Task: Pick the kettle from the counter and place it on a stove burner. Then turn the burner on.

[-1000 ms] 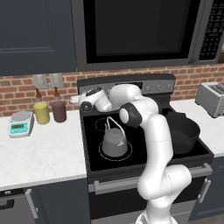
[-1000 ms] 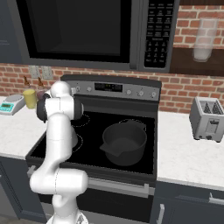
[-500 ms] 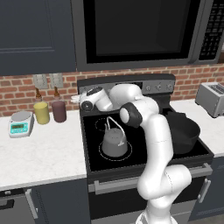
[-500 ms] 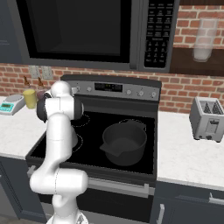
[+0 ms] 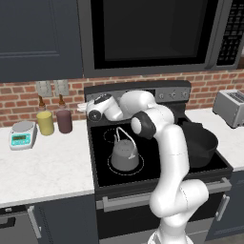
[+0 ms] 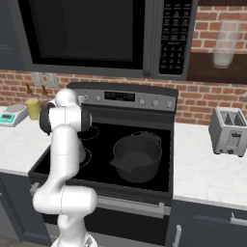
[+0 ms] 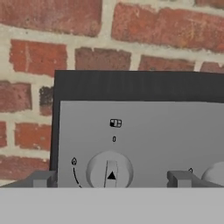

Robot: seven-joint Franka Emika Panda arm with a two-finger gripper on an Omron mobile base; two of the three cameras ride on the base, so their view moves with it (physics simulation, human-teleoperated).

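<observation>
The kettle [image 5: 125, 155] is seen standing upright on the black cooktop [image 5: 152, 164], inside the large dashed ring of the burner [image 5: 110, 167] at the front left, its thin wire handle arched above the lid. It is held by nothing. The end effector [image 7: 111, 179] is raised at the back left of the stove, well above and behind the kettle, and is pointed at the grey control panel [image 7: 175, 131]. Its two finger tips [image 7: 43, 178] are spread wide, one on each side of a round knob [image 7: 109, 170], and no contact with the knob can be made out. On the knob a pale bar with a black triangle is seen pointing up toward a small "0" mark, above which a little burner diagram is printed. The edge of a second knob [image 7: 215, 174] is seen to the right in the hand view. A brick wall [image 7: 65, 26] is seen behind the panel. A wide black pot [image 6: 136, 157] is set on the right side of the cooktop, apart from the kettle. On the surface [image 5: 43, 167] to the left of the stove a small scale [image 5: 22, 134], a yellow jar [image 5: 45, 122] and a dark red jar [image 5: 64, 120] are lined up near the wall. A toaster [image 6: 227, 131] is placed on the surface to the right, and a microwave [image 6: 96, 34] is mounted above the stove.
</observation>
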